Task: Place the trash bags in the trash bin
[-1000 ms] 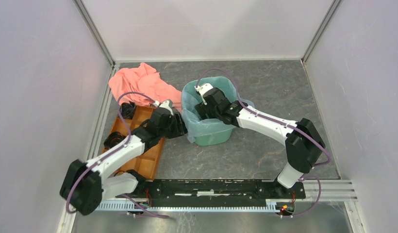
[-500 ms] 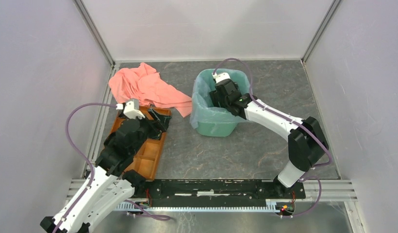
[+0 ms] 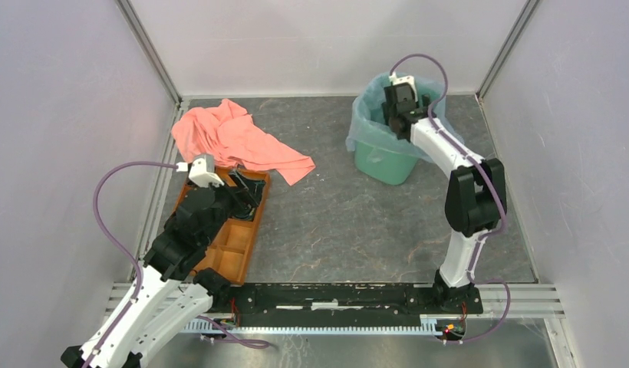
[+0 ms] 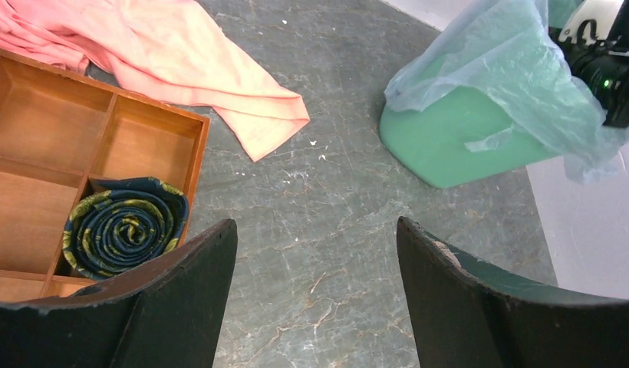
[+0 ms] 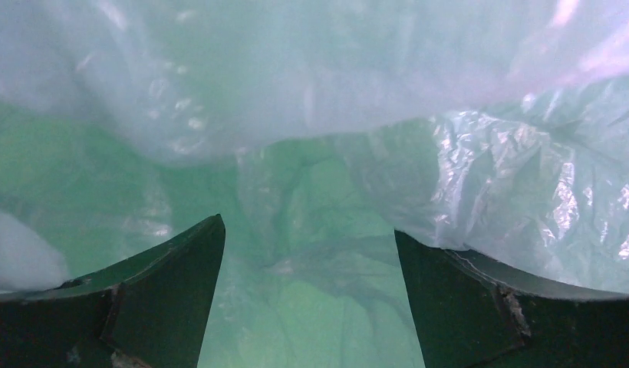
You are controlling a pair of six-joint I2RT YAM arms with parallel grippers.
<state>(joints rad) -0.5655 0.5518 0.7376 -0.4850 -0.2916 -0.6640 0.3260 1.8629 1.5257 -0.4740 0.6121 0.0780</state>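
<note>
The mint-green trash bin [image 3: 386, 162], smooth plastic with tapered sides and a rounded-square rim, stands near the far right corner of the bench [image 3: 334, 222], whose surface is grey and veined like stone. The thin, crinkly, translucent pale blue trash bag [image 3: 364, 127] lines it, its slack edge spilling over the rim and down the outer wall. The right hand [image 5: 307, 287] reaches down inside the bin, its dark fingers spread apart and grasping nothing, with glossy wrinkled film ahead of them. The left hand [image 4: 315, 299] hovers released over the orange compartment tray [image 4: 104, 149] by the left edge, fingers wide. A coiled dark blue and yellow patterned roll [image 4: 123, 228] fills one compartment. A limp salmon-pink cloth [image 4: 219, 84] overlaps the tray's far end.
</note>
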